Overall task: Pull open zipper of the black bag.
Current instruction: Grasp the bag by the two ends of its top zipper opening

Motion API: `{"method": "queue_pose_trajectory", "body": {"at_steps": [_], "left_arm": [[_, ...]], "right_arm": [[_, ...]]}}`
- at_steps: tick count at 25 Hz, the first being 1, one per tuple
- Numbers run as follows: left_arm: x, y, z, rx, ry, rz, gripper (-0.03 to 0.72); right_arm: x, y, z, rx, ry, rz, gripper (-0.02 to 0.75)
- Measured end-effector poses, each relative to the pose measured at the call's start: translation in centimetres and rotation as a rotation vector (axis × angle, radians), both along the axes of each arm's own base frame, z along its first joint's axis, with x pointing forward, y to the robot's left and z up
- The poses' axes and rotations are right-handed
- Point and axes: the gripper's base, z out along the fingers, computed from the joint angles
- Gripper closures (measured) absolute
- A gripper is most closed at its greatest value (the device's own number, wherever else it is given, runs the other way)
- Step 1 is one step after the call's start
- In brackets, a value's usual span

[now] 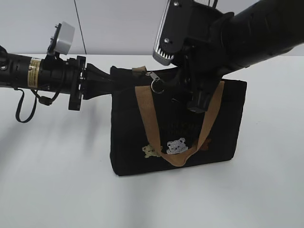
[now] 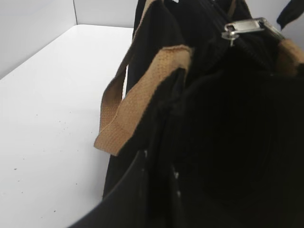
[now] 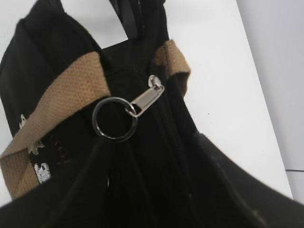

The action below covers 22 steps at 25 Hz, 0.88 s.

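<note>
The black bag [image 1: 137,142] stands upright on the white table, its tan handles [image 1: 145,118] hanging down the front. My left gripper [image 1: 105,81] comes in from the left and is shut on the fabric at the bag's upper left corner [image 2: 156,118]. The zipper [image 3: 166,128] runs along the top edge. Its silver pull [image 1: 156,83] with the round ring [image 3: 114,119] hangs free near the left end. My right gripper [image 1: 197,97] reaches down from the upper right. It is open, hovering above the bag just right of the pull, with nothing held.
The white table [image 1: 57,180] stretches around the bag on all sides, with a pale wall close behind. Bear patches [image 1: 175,146] show on the bag's front. The right arm's bulk covers the bag's upper right part.
</note>
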Motion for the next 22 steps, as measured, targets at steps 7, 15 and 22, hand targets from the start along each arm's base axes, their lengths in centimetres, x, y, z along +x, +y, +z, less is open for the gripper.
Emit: {"method": "queue_pose_trajectory", "body": {"at_steps": [7,15,22], "left_arm": [[0.0,0.0,0.0,0.001,0.0,-0.001,0.657],[0.0,0.0,0.0,0.001,0.0,-0.002,0.657],[-0.2,0.0,-0.1,0.014,-0.003,-0.021,0.657]], "right_arm": [[-0.7,0.7,-0.5,-0.029,0.034,0.043,0.319],[-1.8,2.0,-0.5,-0.079,-0.005,0.148,0.319],[-1.2,2.4,-1.6,-0.098,-0.005,0.156,0.319]]}}
